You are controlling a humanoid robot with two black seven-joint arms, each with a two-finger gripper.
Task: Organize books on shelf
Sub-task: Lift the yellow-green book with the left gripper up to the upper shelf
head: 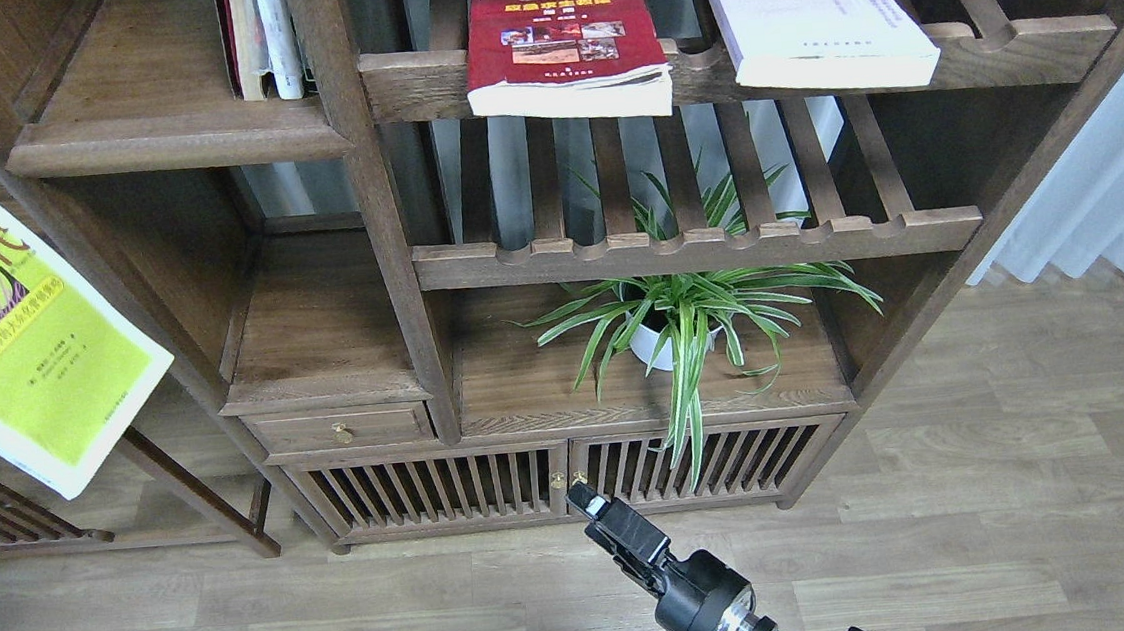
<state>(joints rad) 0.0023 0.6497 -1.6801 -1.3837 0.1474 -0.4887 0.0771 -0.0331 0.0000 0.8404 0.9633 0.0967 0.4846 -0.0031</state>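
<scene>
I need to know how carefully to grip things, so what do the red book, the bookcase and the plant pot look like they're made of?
Red book: paperback with a glossy card cover; pale page edges show along the front.
Bookcase: dark-stained wood with visible grain and a matte finish.
Plant pot: smooth and white, probably ceramic or plastic; mostly hidden by leaves.
</scene>
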